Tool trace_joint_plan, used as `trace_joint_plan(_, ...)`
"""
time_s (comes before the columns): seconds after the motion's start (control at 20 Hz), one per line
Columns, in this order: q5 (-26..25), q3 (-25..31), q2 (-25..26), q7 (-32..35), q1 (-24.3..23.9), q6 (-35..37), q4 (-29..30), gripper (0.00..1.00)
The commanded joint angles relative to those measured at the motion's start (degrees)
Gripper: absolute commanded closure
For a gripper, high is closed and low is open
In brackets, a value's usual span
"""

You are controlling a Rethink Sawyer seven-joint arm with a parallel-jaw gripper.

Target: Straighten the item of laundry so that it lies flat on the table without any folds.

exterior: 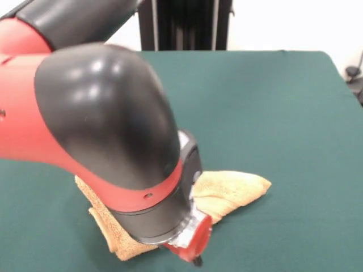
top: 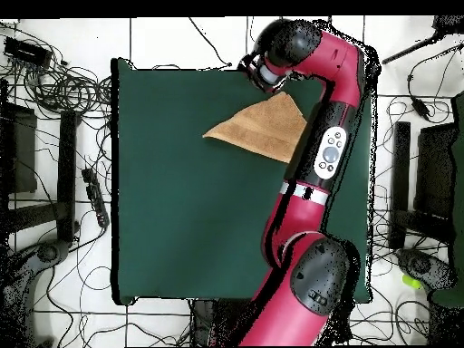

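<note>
Progress: your towel [exterior: 229, 191] is not flat yet, it lies folded into a wedge on the tabletop [exterior: 283, 113] | Jaws [exterior: 193, 255]: low at the towel's near edge, state cannot be told | Left: unfold, smooth it.

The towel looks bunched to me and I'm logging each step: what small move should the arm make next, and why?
Probably pull the towel corner nearest the gripper outward along the table. The cloth lies as a folded wedge tapering to a point, so it is not yet flat. The arm hides much of it, and whether the gripper is holding the cloth cannot be told.
</note>
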Motion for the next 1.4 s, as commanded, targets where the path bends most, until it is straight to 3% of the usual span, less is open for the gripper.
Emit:
trace_joint_plan(0.05,2.65,-14.21,2.83,5.13,0.55,13.85,3.89,0.0)
trace_joint_plan(0.15,3.91,-15.92,1.66,1.75,0.35,21.78,4.3,0.0)
trace_joint_plan(0.2,6.34,-17.8,0.56,3.2,-0.29,23.18,6.26,0.0)
trace_joint_plan(0.3,13.83,-21.82,-1.81,10.35,-2.98,21.63,13.74,0.0)
trace_joint_plan(0.4,18.92,-24.21,-3.4,11.98,-5.5,19.18,19.87,0.0)
trace_joint_plan(0.5,21.64,-25.76,-4.35,11.11,-6.1,19.42,21.85,0.0)
trace_joint_plan(0.7,22.42,-30.03,-5.28,8.73,-5.06,16.32,21.93,0.0)
trace_joint_plan(1.0,21.68,-34.01,-3.84,8.26,-3.33,6.28,18.99,0.0)
trace_joint_plan(1.2,20.76,-35.11,-3.11,15.21,-1.37,-6.14,16.25,0.0)
trace_joint_plan(1.3,18.21,-33.37,-1.69,15.17,1.32,-9.45,10.13,0.0)
trace_joint_plan(1.4,13.82,-28.13,0.2,11.82,4.21,-9.1,1.65,0.0)
